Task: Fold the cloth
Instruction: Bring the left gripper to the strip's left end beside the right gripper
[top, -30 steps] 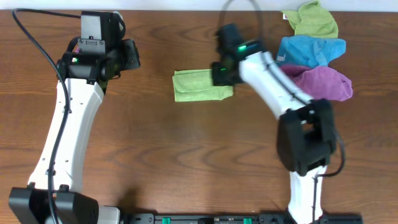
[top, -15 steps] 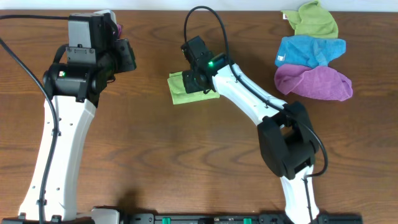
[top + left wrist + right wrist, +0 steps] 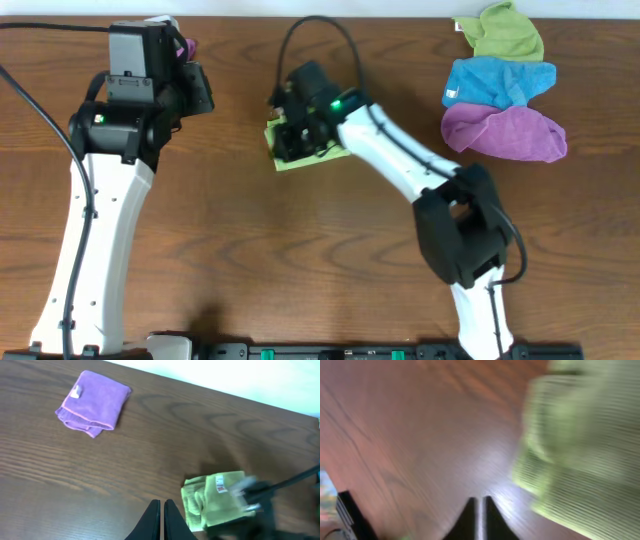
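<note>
The right pincer (image 3: 479, 510), tips pressed together on nothing, hovers just beside the folded cloth (image 3: 580, 445) at mid-bench (image 3: 395, 435); the left pincer (image 3: 161, 521), likewise closed and empty, hangs well apart. Light and limp by its look, the cloth is likely best pinched at a free corner.

left tool (image 3: 161, 519), right tool (image 3: 479, 515): both closed

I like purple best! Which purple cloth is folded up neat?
The folded purple cloth is the one in the left wrist view, flat and squared. The other purple cloth sits crumpled beside the blue cloth.
</note>
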Motion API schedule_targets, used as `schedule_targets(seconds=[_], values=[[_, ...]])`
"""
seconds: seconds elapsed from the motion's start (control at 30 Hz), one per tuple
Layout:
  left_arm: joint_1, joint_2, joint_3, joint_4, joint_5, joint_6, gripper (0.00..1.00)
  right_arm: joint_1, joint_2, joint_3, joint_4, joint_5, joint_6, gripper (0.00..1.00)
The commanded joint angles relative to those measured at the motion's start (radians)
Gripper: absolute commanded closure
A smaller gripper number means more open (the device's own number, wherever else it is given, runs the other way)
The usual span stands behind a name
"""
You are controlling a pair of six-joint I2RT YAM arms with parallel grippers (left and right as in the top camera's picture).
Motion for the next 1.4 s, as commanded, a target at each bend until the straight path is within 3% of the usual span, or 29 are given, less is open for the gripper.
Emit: schedule_targets(seconds=[0.0,0.03,0.07,0.17,0.2,0.5,0.77,1.37], values=[[0.046,0.05,-0.033,0.001,0.074,-0.003,0.9,-0.114,-0.03,0.036,-0.02,-0.03,-0.012,0.98],[0.058,0.07,-0.043,0.005,0.127,-0.003,0.78,-0.14,-0.04,0.036,-0.023,-0.025,-0.012,0.98],[0.066,0.09,-0.056,0.015,0.175,-0.003,0.54,-0.165,-0.042,0.036,-0.025,-0.014,-0.013,0.98],[0.069,0.156,-0.097,0.059,0.272,-0.003,0.08,-0.214,-0.036,0.031,-0.044,0.059,-0.011,0.98],[0.068,0.175,-0.106,0.069,0.296,-0.003,0.05,-0.22,-0.033,0.031,-0.052,0.084,-0.011,0.98],[0.063,0.409,-0.171,0.246,0.598,-0.023,0.05,-0.228,-0.005,0.031,-0.028,0.283,0.008,0.99],[0.039,0.556,-0.171,0.293,0.708,-0.04,0.05,-0.229,0.064,0.031,0.029,0.319,0.035,0.99],[-0.014,0.582,-0.211,0.356,0.684,-0.036,0.05,-0.227,0.149,0.031,0.064,0.307,0.06,0.99]])
